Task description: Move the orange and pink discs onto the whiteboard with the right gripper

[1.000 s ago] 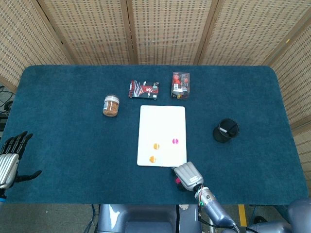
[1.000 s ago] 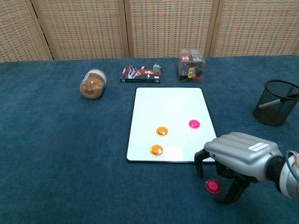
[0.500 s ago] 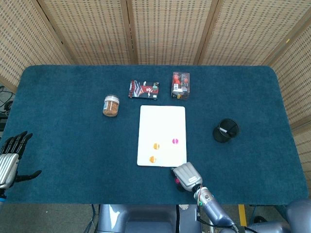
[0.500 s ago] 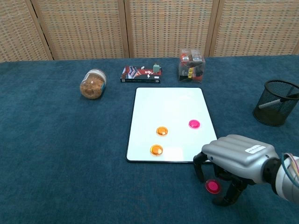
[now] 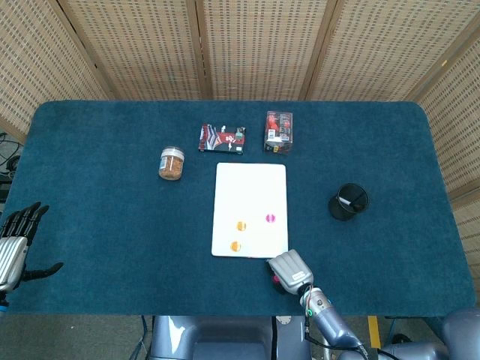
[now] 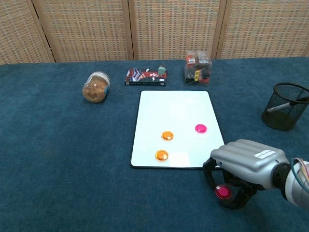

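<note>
The whiteboard [image 6: 174,108] [image 5: 251,187] lies mid-table with two orange discs [image 6: 167,136] [image 6: 161,155] and one pink disc [image 6: 201,128] on it. A second pink disc [image 6: 222,192] [image 5: 276,280] sits off the board, just past its near right corner. My right hand [image 6: 246,169] [image 5: 291,271] hovers over that disc, and its dark fingers [image 6: 210,174] curl in around it and pinch it low over the cloth. My left hand [image 5: 15,244] stays at the far left table edge, fingers spread, holding nothing.
A jar of brown granules [image 6: 95,87], a flat printed box [image 6: 146,77] and a clear plastic box [image 6: 198,67] stand behind the board. A black mesh cup [image 6: 286,106] stands at the right. The blue cloth's front edge is close to my right hand.
My right hand's fingers have closed in around the loose pink disc, which now sits between them. The left hand has not moved.
</note>
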You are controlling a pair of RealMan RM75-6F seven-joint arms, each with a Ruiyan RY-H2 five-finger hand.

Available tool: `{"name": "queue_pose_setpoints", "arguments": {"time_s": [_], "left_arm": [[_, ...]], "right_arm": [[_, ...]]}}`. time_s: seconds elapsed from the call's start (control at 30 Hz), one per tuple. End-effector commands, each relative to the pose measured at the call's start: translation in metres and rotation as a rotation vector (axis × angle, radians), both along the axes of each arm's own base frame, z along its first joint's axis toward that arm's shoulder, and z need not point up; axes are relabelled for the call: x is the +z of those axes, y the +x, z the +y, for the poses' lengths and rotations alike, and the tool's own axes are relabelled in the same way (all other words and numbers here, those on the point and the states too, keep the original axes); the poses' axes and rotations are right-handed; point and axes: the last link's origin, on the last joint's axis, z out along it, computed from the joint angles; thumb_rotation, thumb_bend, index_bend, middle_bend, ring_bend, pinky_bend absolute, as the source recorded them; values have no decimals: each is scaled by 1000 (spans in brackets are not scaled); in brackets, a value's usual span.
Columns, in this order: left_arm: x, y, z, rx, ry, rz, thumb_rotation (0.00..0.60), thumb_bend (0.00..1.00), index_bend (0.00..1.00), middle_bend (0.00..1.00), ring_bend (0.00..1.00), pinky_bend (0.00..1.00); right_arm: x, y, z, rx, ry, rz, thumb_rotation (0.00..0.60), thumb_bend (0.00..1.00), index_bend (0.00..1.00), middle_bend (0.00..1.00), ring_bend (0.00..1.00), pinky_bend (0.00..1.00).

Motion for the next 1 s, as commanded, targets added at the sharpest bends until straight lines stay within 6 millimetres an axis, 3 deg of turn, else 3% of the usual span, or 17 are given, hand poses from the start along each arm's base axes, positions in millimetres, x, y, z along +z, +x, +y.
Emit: {"name": "queue_pose_setpoints", "arguments": {"time_s": [0.03, 0.3, 1.0], "left_arm": [[0, 0, 0, -1, -2, 1, 600, 0, 0, 0, 0, 0], [-2, 0, 0, 0, -4, 5, 600, 0, 0, 0, 0, 0], [-2, 0, 0, 1, -4, 6, 600, 0, 0, 0, 0, 0]], "right_arm": [[0, -1, -1, -4, -2, 2, 600, 363, 508, 1000, 1000, 1000], [2, -6, -4, -17, -8, 9, 600, 363, 557, 1000, 1000, 1000], [11, 0, -2, 1, -17, -25, 600, 363, 562, 1000, 1000, 1000]]}}
